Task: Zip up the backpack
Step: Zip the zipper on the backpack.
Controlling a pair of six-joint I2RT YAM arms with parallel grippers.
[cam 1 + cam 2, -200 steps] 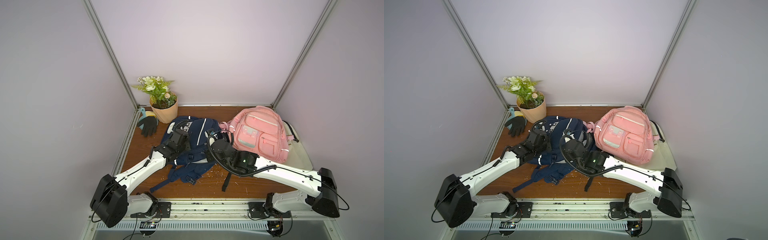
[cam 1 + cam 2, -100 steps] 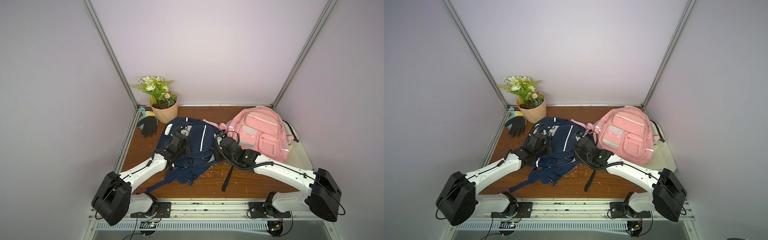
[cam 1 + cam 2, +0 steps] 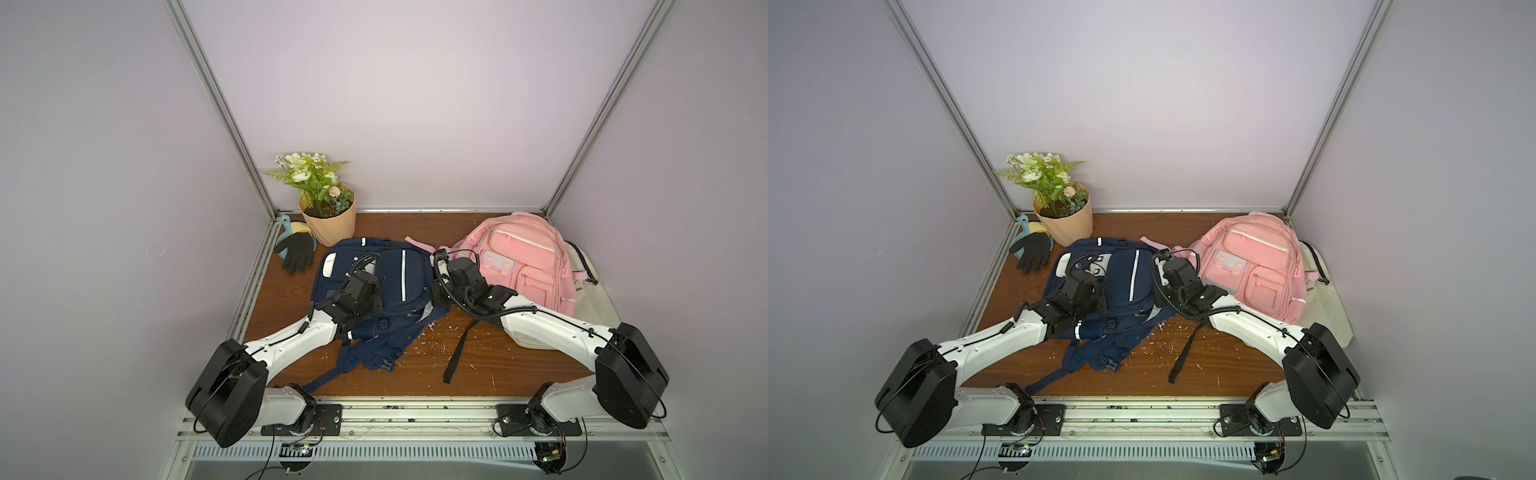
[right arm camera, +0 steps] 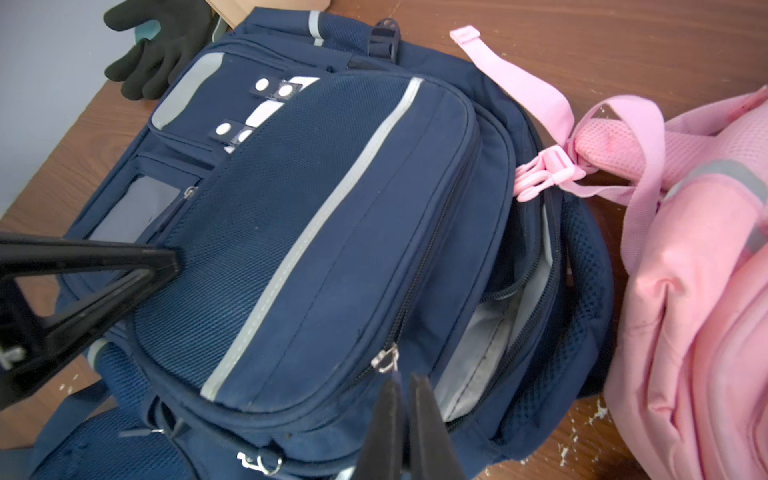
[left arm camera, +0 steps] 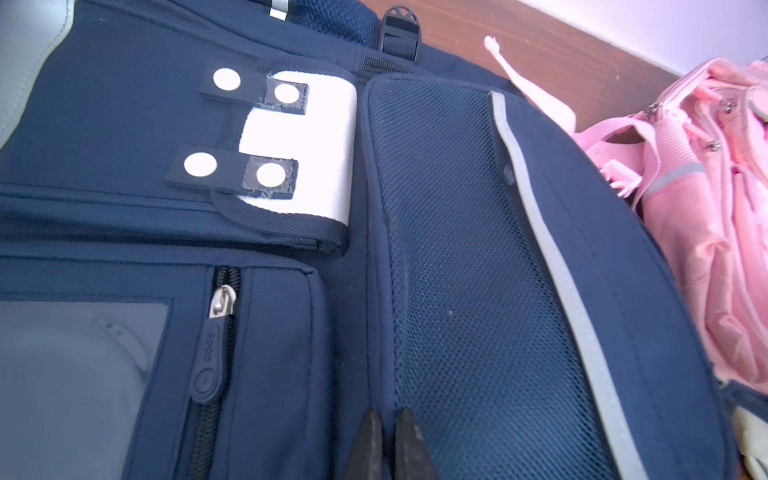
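Surface: we see a brown wooden table [image 3: 415, 224] closed in by pale lilac walls [image 3: 395, 104], with white flecks [image 3: 440, 332] on the wood near the front.
Navy backpack: the navy backpack [image 3: 388, 276] lies front-up in the middle of the table, between the two arms, its shoulder straps trailing toward the near edge.
Opening: on its right side we find the main compartment [image 4: 486, 345] gaping, grey lining showing between the zipper teeth.
Left gripper: the left gripper [image 5: 387, 419] rests on the bag's front, fingers pressed together at the seam beside the mesh pocket [image 5: 457, 249]. We cannot tell whether any fabric is caught.
Right gripper: the right gripper [image 4: 405, 386] has its fingers pressed together, pinching the thin tab of the zipper pull [image 4: 384, 359] just below its metal ring, on the mesh pocket's zipper.
Neighbour: a pink backpack [image 3: 523, 266] sits just right of the navy one, and its buckle [image 4: 540, 174] touches the navy side.
Far left corner: we note a flower pot [image 3: 330, 222] with a black glove [image 3: 297, 253] beside it.
Loose item: a black strap [image 3: 457, 353] lies on the wood under the right arm.
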